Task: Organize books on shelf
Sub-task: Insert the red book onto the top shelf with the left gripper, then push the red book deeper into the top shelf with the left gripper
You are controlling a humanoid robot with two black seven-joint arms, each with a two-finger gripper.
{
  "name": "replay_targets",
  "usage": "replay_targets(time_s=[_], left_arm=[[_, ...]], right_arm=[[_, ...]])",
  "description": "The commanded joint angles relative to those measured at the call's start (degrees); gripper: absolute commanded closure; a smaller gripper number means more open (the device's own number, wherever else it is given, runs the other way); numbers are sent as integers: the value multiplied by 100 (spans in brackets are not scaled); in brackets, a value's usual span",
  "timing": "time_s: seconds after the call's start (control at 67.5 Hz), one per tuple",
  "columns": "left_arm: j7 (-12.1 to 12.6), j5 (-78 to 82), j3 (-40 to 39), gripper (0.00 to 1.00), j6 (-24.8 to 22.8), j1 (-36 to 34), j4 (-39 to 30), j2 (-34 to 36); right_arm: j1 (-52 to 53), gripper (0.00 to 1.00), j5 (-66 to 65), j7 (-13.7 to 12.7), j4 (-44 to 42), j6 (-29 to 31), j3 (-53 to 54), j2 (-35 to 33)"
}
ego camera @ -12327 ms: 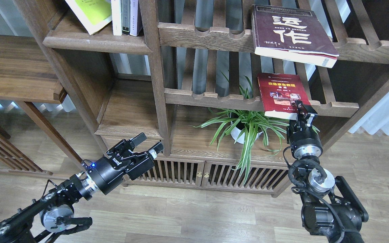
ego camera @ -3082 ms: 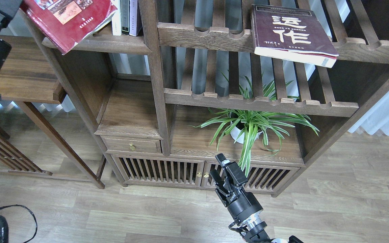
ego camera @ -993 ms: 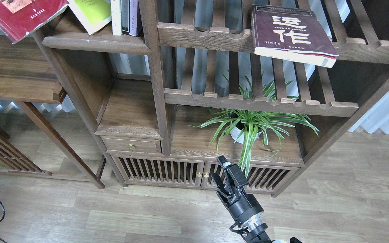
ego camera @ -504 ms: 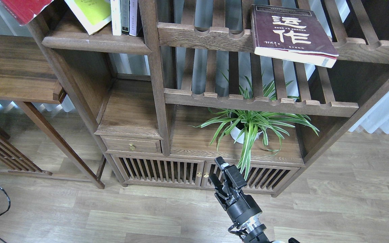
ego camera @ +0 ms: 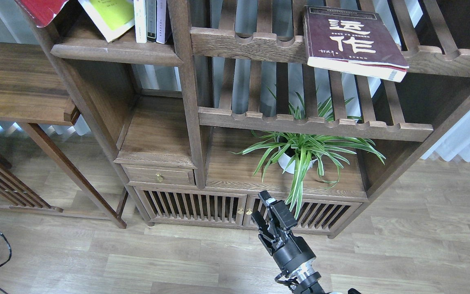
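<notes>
The red book hung at the frame's upper left corner, not yet on the shelf beside the yellow-green book. The maroon book waited on the upper-right rack. The right gripper, low centre, held nothing, fingers apart; the left was unseen.

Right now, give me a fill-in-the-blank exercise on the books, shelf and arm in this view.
1. The thick maroon book with big white characters lies on a ____ rack.
2. The yellow-green paperback leans beside three thin ____ books on the solid dark-brown shelf board.
3. The right gripper holds ____.
4. The green plant grows from a ____ pot.

Missing words: slatted; upright; nothing; white
</notes>
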Motion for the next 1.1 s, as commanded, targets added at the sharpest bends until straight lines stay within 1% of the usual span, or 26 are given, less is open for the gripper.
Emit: replay_targets(time_s=[0.0,0.015,0.03,0.119,0.178,0.237,0.311,0.43,0.519,0.682,0.696,0.889,0.978,1.082], left_arm=[[-308,189,34,97,0,-92,214,0],[-325,198,43,97,0,-101,231,9],[-482,215,113,97,0,-127,371,52],[-703,286,175,97,0,-127,556,70],[-791,338,219,97,0,-127,609,70],[-826,356,315,97,31,-127,618,44],[-870,365,491,97,233,-136,627,17],[-1169,365,956,97,584,-267,723,17],[-1327,365,1238,96,796,-373,829,26],[-1477,365,1485,96,893,-645,1180,26],[-1512,365,1528,96,893,-698,1294,18],[-1582,356,1634,96,893,-769,1550,9],[-1679,356,1669,96,893,-812,1699,0],[-1855,356,1818,96,893,-909,1927,0]], right_arm=[[0,2,0,1,0,0,-50,0],[0,2,0,1,0,0,-50,0],[0,2,0,1,0,0,-58,0],[0,2,0,1,0,0,-76,0],[0,2,0,1,0,0,-76,0],[-17,2,-9,-8,0,0,-76,0],[-96,2,-53,-16,8,0,-111,0],[-123,2,-106,1,17,0,-173,0],[-123,2,-106,10,79,0,-164,0],[-114,3,-106,10,167,0,-146,0],[-114,3,-106,10,167,0,-146,0],[-114,3,-106,19,167,0,-129,0],[-114,3,-106,19,167,0,-129,0],[-114,3,-106,19,167,0,-129,0]])
